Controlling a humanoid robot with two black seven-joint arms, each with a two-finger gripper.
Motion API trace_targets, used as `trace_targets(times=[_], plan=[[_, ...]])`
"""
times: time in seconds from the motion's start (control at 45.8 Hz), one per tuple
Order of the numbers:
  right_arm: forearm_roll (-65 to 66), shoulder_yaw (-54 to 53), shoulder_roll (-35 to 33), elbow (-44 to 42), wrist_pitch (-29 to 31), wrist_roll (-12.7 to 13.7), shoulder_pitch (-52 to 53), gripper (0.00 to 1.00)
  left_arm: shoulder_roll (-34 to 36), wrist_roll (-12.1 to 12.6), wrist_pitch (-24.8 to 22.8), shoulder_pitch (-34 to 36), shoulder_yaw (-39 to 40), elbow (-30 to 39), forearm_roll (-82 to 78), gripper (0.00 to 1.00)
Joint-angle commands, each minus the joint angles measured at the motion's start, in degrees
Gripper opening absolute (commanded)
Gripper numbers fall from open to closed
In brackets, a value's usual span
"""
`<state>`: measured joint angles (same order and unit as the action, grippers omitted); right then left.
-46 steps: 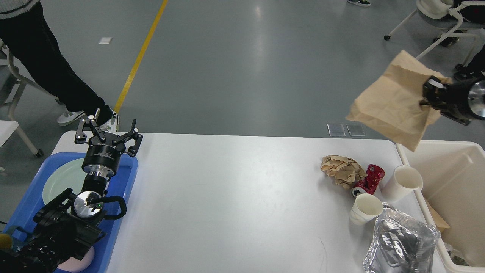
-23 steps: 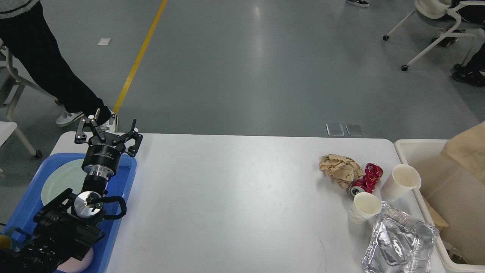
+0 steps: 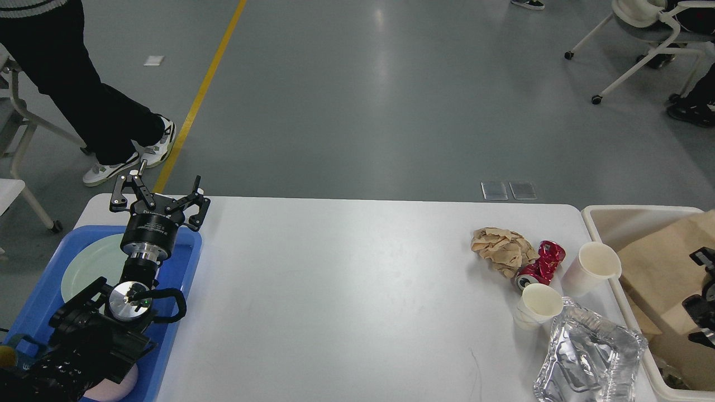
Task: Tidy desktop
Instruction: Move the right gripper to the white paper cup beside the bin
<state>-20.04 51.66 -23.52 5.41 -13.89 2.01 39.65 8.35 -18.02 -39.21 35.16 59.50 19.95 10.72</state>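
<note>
The white desktop (image 3: 346,290) carries a litter cluster at its right end: a crumpled brown paper (image 3: 501,250), a crushed red can (image 3: 542,263), two white paper cups (image 3: 595,268) (image 3: 538,306) and a crumpled foil container (image 3: 589,357). A brown paper bag (image 3: 656,268) lies inside the cream bin (image 3: 614,215). My right gripper (image 3: 702,285) is at the frame's right edge over the bag, fingers apart, partly cut off. My left gripper (image 3: 159,192) is open and empty above the far edge of the blue tray (image 3: 181,268).
The blue tray holds a pale green plate (image 3: 86,262) and a pink item (image 3: 127,384) under my left arm. A person's legs (image 3: 95,111) stand behind the table's left corner. Wheeled chairs (image 3: 642,33) stand at the far right.
The right gripper brought the brown bag down from the air into the cream bin and now has its fingers apart over it. The person's feet shifted. The left arm has not moved.
</note>
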Motion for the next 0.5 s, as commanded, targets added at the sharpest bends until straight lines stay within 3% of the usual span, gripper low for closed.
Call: trace_targets(times=[0.0,0.109,0.197,0.35,0.481], plan=[[0.0,0.0,0.7,0.1,-0.3,-0.1,1.3,1.00,0.0,0.0,0.0,0.0,0.0,0.0,0.0,0.97],[0.1,-0.2,-0.3,1.3,0.8,-0.1,6.8,1.00,0.0,0.0,0.0,0.0,0.0,0.0,0.0,0.97],[0.3,-0.1,-5.3,7.3,1.8,-0.2,14.6,1.00,0.0,0.0,0.0,0.0,0.0,0.0,0.0,0.97],[5.2,0.5,-12.2,29.8,6.8,-0.2,36.9,1.00,0.0,0.0,0.0,0.0,0.0,0.0,0.0,0.97],[16.2,0.7,-15.8,49.0,15.7,-0.3,51.7,1.00,0.0,0.0,0.0,0.0,0.0,0.0,0.0,0.97]])
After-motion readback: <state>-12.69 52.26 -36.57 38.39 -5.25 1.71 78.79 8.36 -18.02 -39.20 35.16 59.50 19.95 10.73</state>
